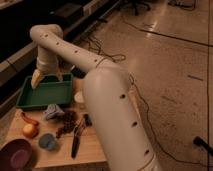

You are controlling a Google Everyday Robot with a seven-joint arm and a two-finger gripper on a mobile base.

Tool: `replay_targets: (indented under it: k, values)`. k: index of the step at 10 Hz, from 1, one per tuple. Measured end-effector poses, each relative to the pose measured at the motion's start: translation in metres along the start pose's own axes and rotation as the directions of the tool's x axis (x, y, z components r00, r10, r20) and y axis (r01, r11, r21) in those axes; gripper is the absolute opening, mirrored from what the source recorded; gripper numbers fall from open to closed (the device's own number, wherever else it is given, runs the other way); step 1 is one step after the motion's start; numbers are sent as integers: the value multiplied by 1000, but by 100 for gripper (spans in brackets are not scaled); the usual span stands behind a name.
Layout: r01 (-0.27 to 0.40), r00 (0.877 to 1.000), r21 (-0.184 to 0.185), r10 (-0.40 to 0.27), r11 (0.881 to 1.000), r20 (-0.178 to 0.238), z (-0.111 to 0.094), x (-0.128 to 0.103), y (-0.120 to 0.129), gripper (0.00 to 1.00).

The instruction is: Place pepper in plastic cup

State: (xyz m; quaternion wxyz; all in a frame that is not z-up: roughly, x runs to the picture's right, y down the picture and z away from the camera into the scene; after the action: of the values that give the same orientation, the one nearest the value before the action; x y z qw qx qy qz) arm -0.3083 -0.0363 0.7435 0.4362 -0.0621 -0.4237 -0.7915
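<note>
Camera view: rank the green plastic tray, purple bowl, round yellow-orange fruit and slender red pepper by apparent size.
1. Green plastic tray
2. Purple bowl, nearest the camera and cropped, so unsure
3. Round yellow-orange fruit
4. Slender red pepper, similar length but thinner
The open hand hovers above the tray.

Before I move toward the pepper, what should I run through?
1. Open end effector: ok, fingers spread.
2. Nothing held: ok.
3. Lined up over the pepper: not ok, it hangs above the green tray.
4. Pepper free to grasp: ok, it lies uncovered, close to the round fruit.
5. Mouth of the white cup free: cannot tell, the arm hides part of it.
</note>
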Motion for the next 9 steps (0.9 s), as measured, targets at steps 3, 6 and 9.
replay_targets:
  k: [3,6,9]
  values:
    - [52,999,-5,-52,999,1,6,1,-17,80]
    - [50,999,-4,-50,999,0,5,1,-16,80]
    - [60,998,-5,-60,998,0,7,1,-18,80]
